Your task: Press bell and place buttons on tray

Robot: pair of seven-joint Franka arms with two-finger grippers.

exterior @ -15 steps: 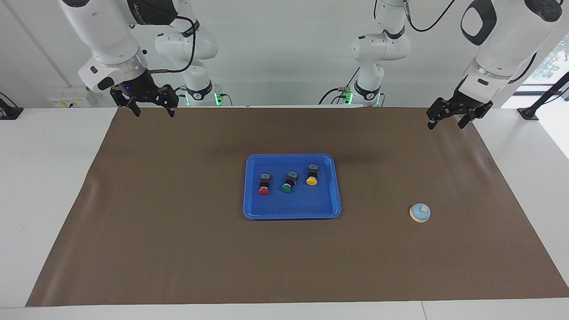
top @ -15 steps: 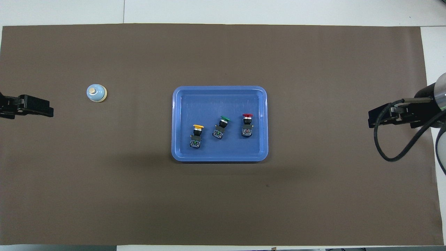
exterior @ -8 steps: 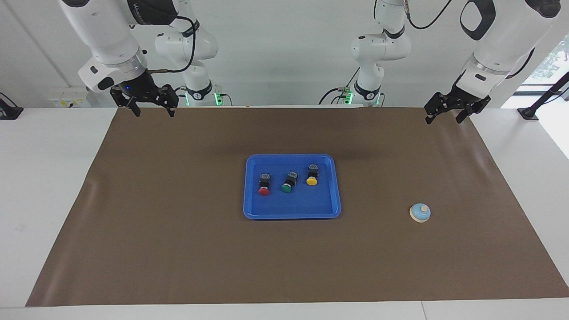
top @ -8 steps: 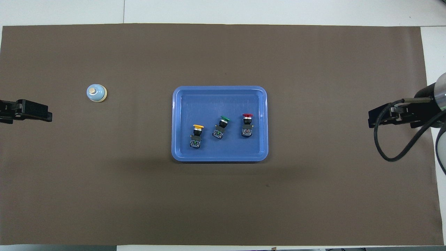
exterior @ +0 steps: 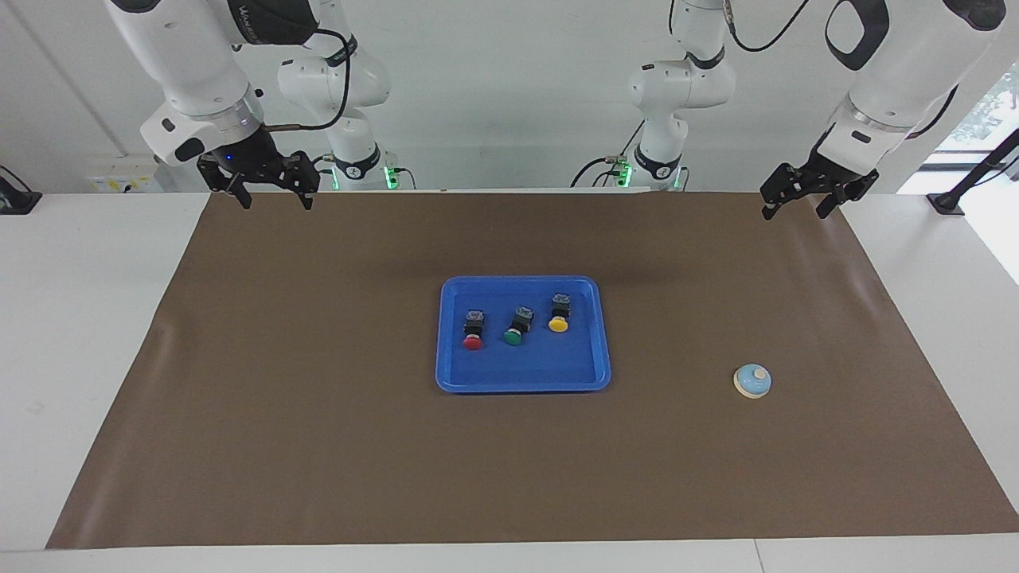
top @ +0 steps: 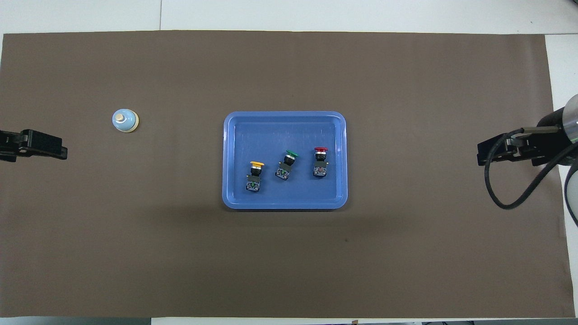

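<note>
While three buttons [exterior: 516, 322] lie in the tray [exterior: 523, 383], I see both left gripper [exterior: 796, 199] and right gripper [exterior: 272, 193] spread wide, empty, bell [exterior: 752, 380] beside tray.

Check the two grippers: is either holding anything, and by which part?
Nothing is held. The left gripper and right gripper are both open and empty, up over the mat's corners. All three buttons lie in the tray.

We see two glossy white arms with rounded shells and black joint bands. Each ends in a black two-fingered hand, the left hand [exterior: 798, 200] and the right hand [exterior: 268, 191]. Black cables loop along the links; green lights glow at both bases.
</note>
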